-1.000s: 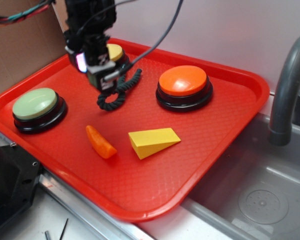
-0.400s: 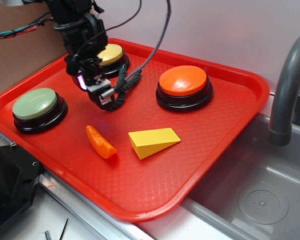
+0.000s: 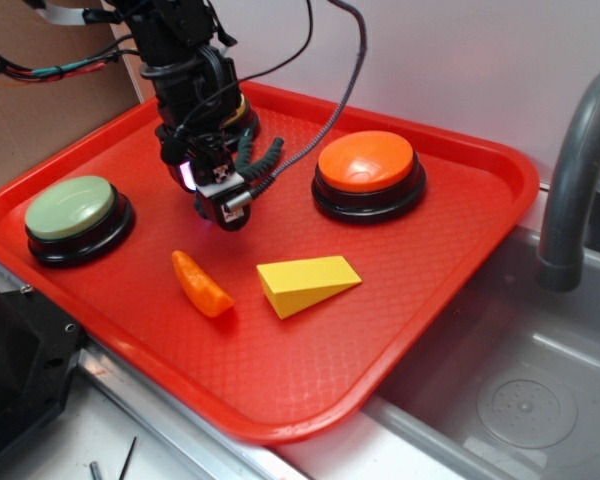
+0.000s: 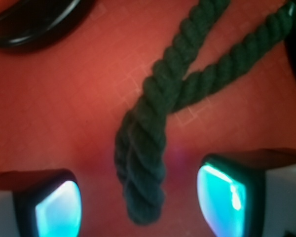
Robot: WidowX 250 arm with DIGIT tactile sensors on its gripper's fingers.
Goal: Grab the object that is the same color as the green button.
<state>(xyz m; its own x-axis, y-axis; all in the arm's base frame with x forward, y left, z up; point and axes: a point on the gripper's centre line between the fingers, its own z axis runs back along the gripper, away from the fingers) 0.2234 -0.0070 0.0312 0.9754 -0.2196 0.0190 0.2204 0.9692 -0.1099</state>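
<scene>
Rope (image 4: pixel 153 143) loop between spread, open gripper (image 4: pixel 143 205) fingers, not pinched, over red tray (image 3: pixel 400 300).

Black arm (image 3: pixel 185 70), trailing cables (image 3: pixel 330 100), cyan-lit pads (image 4: pixel 59 210)

One red tray (image 3: pixel 460 290) carries three round push buttons on black bases: one pale green button (image 3: pixel 70 208), one orange-topped button (image 3: pixel 366 162), and one yellow-topped button (image 3: pixel 242 112) mostly hidden behind the arm. Also on it are three loose pieces, namely one dark green rope piece (image 4: pixel 153 128), one orange carrot-like piece (image 3: pixel 201 284) and one yellow wedge (image 3: pixel 307 284). One gripper (image 3: pixel 223 200) hangs over the tray, and one grey faucet (image 3: pixel 578 170) stands at the right.
</scene>
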